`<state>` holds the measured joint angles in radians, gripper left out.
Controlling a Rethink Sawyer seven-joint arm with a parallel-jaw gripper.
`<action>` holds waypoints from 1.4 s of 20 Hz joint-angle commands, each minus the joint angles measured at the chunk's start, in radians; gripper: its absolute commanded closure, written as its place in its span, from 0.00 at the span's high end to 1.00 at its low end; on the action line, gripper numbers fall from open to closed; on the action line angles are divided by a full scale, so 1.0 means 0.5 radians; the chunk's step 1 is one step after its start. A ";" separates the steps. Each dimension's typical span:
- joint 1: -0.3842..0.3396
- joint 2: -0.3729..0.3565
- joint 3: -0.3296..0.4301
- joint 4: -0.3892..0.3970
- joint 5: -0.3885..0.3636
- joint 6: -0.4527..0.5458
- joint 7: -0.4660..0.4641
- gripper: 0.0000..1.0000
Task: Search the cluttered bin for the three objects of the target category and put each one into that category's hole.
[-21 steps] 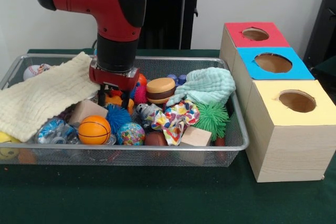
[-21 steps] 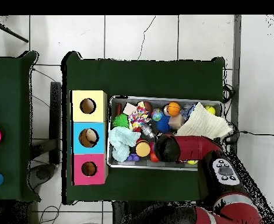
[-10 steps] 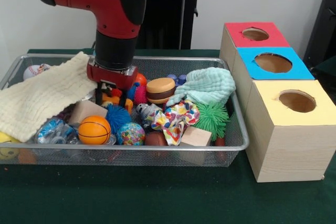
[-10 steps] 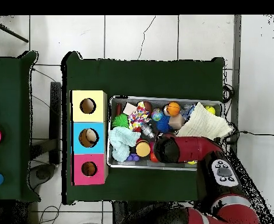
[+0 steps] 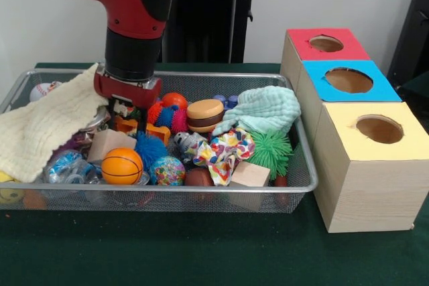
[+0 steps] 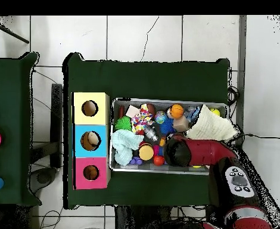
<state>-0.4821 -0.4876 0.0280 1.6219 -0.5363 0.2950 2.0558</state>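
Front view: gripper (image 5: 125, 113), open, sits low in crowded bin (image 5: 305, 159) beside cream cloth (image 5: 43, 125).

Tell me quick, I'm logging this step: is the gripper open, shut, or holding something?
Gripper: open; it sits low among the toys in the wire bin.
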 commanded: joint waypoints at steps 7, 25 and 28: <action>-0.086 0.172 0.182 -0.102 -0.098 -0.201 -0.011 1.00; -0.326 0.275 0.472 -0.041 0.000 0.271 -0.231 1.00; -0.364 0.338 0.514 -0.044 0.013 0.309 -0.248 1.00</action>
<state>-0.6273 -0.4446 0.1591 1.6229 -0.5359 0.3408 2.0558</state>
